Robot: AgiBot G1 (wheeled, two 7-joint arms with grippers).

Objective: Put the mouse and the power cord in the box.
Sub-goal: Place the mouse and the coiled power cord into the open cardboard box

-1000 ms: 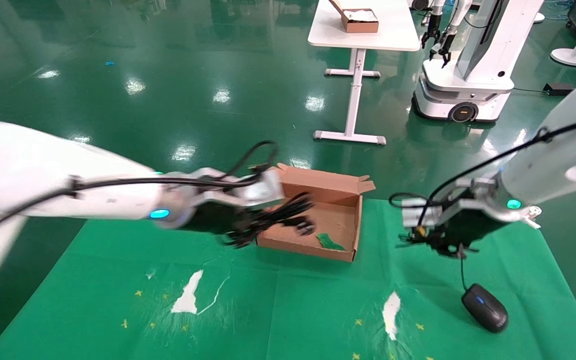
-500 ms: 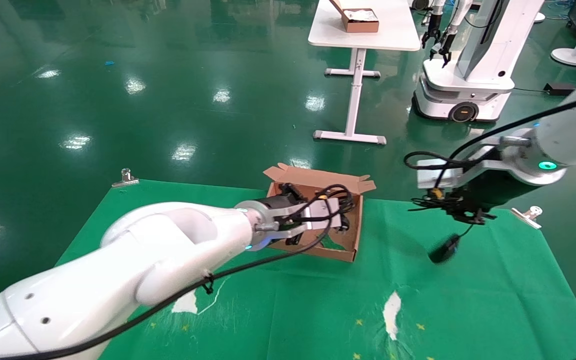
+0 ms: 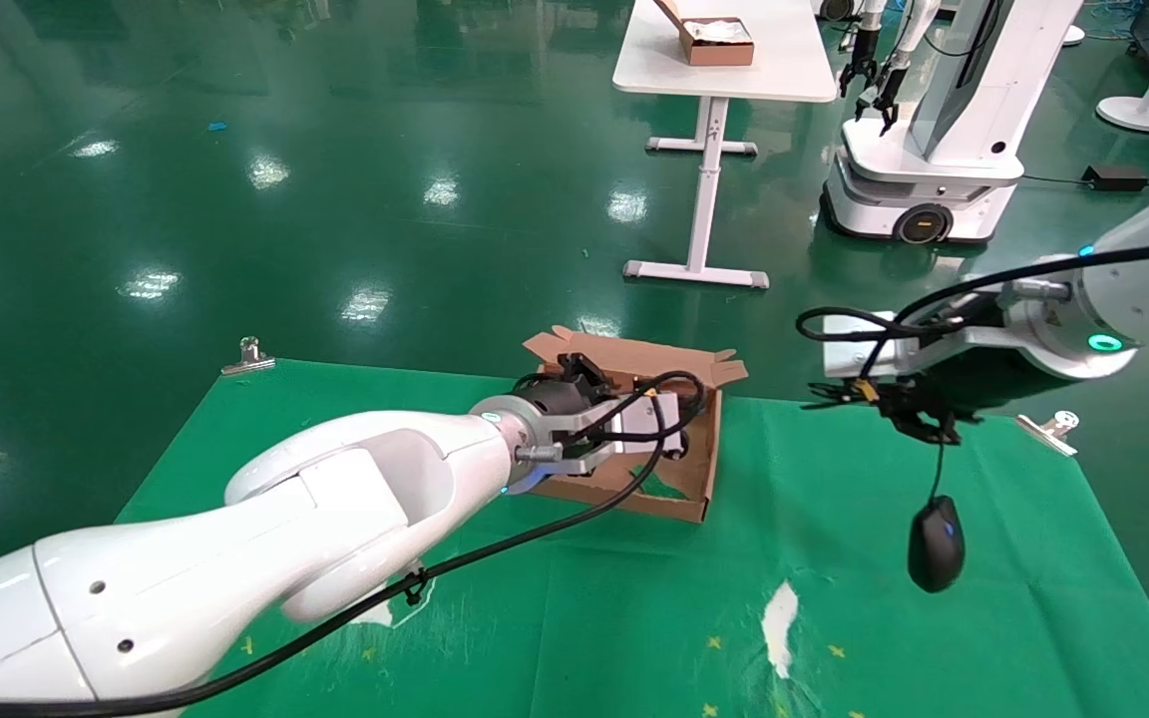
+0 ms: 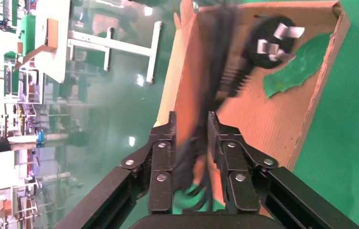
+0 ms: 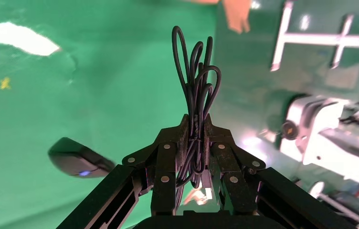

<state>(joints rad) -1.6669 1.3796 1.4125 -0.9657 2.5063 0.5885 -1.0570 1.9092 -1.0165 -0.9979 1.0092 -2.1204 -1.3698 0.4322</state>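
Right gripper (image 5: 195,125) pinches bundled wire; mouse (image 3: 936,543) dangles lower right, likely swings. Left gripper (image 4: 192,129) releases floppy cord (image 4: 225,71) over box (image 4: 282,124).

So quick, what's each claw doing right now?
Left gripper: letting go of the thick black power cord, over the brown cardboard box.
Right gripper: shut on the small black mouse's thin wire; mouse dangles.

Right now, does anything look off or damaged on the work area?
Yes. The mouse dangles off the cloth by its thin wire, whose bundle the right gripper pinches, rather than being held by its body. The green cloth has torn white patches, and a green scrap lies inside the box.
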